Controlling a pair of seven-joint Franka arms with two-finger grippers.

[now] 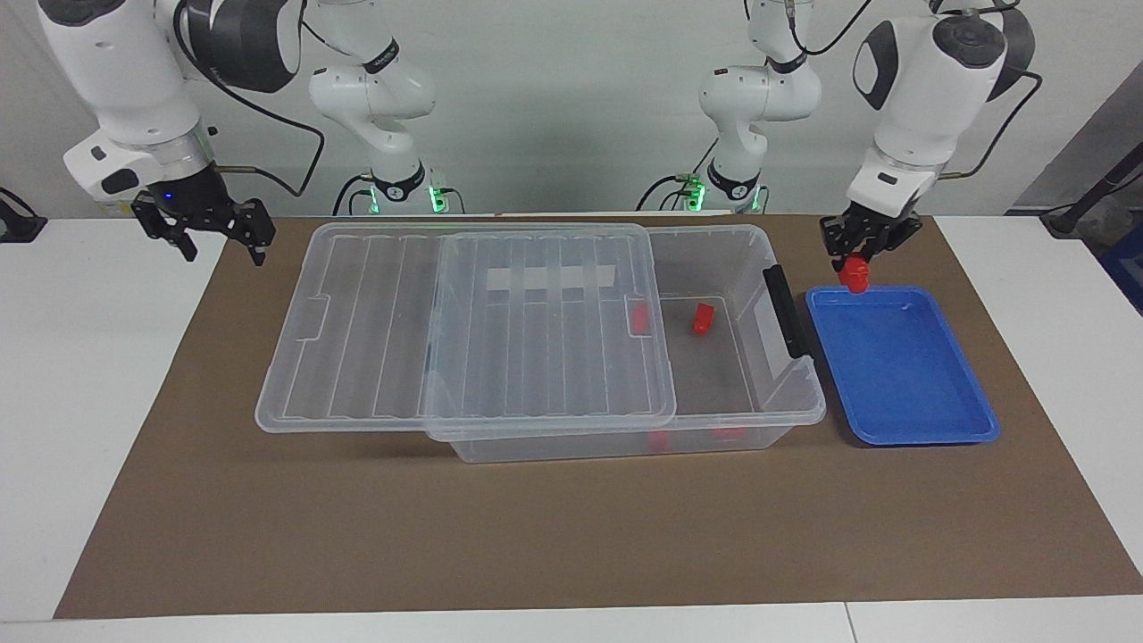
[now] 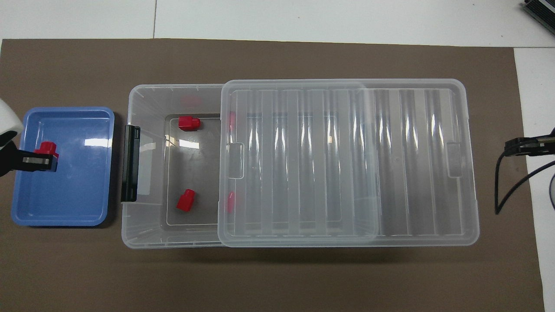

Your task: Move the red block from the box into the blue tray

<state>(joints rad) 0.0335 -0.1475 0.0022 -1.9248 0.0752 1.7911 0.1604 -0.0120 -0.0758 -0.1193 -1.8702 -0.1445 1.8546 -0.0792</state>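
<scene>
Facing view: left gripper [image 1: 859, 259] clamps small red plastic block [image 1: 855, 275] over shallow blue plastic tray [image 1: 902, 364] for drop; ribbed lid [image 1: 464, 330] slid aside exposes clear box [image 1: 714, 375]; right gripper [image 1: 214, 234] moves, fingers spread

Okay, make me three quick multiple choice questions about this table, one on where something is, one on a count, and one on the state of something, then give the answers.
1. What is the left hand over?
A. the lid
B. the blue tray
C. bare mat

2. How many red blocks lie in the uncovered part of the box, clear of the lid?
A. two
B. none
C. five

3. How does the lid sit?
A. latched shut
B. on the mat beside the box
C. slid partway toward the right arm's end

Answers:
1 B: the overhead view shows it over the tray.
2 A: two stand clear.
3 C: the end by the tray is open.
</scene>
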